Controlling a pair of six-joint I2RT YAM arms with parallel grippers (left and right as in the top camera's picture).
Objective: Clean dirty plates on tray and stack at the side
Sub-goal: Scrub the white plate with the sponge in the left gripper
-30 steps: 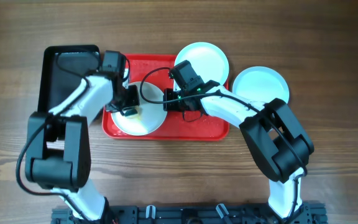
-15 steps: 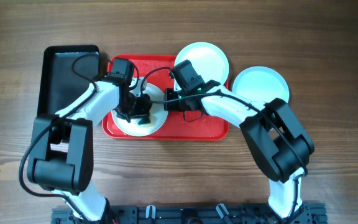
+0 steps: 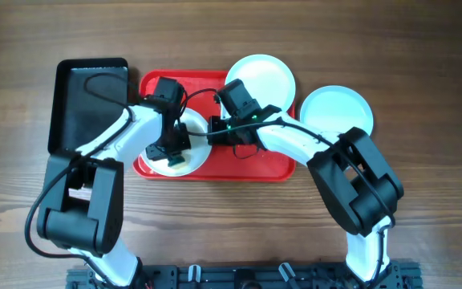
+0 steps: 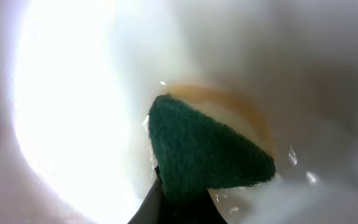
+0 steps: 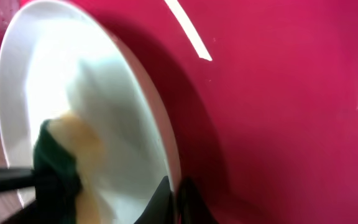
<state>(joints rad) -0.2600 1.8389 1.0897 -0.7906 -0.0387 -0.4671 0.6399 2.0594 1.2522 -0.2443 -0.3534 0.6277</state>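
We see the tray (image 3: 267, 164) lying long side across the wooden table (image 3: 423, 48), a bin (image 3: 79, 104) at its left end. On its left half, a plate (image 3: 199, 151): right gripper (image 3: 212, 133) pinches its rim, left gripper (image 3: 172, 154) clamps a sponge (image 4: 207, 152) onto its surface.

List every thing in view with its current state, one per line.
Left plate: on the tray.
Sponge: green, pressed on the left plate.
Left gripper: shut on the sponge.
Right gripper: shut on the left plate's rim.
Middle plate: looks clean, overhanging the tray's far edge.
Right plate: looks clean, on the table.
Tray: flat on the table.
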